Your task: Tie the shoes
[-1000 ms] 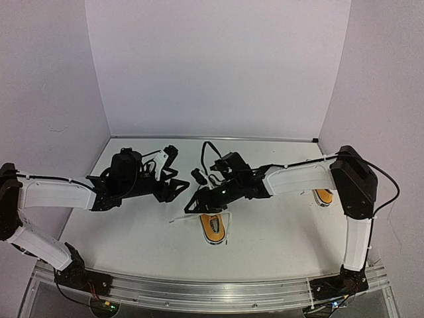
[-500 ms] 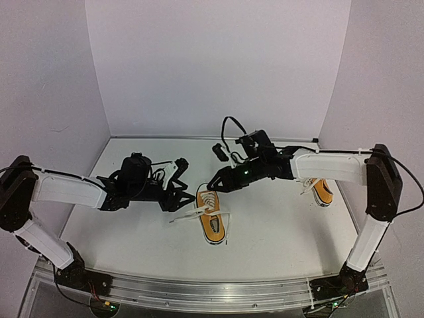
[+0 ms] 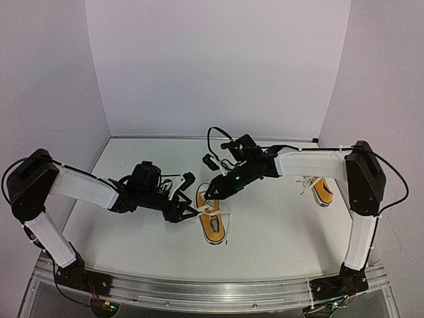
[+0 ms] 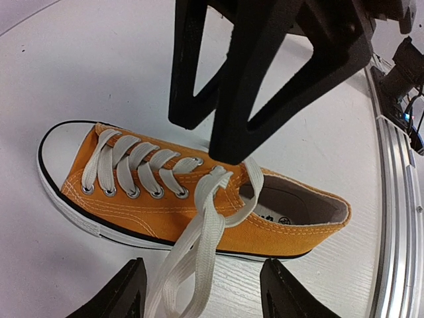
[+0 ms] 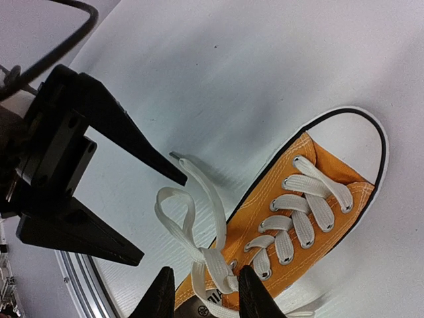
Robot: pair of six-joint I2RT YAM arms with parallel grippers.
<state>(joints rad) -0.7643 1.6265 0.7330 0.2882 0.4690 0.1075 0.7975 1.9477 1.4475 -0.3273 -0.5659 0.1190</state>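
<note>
On white table [image 3: 271, 235], orange shoe [image 3: 213, 228]; lilac walls [image 3: 218, 66].

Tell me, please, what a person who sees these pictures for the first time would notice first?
The eye goes first to the orange sneaker at the near middle of the white table, its white laces loose and untied. The left gripper and the right gripper are both open, close over those laces. A second sneaker lies at the right, partly hidden behind the right arm.
</note>
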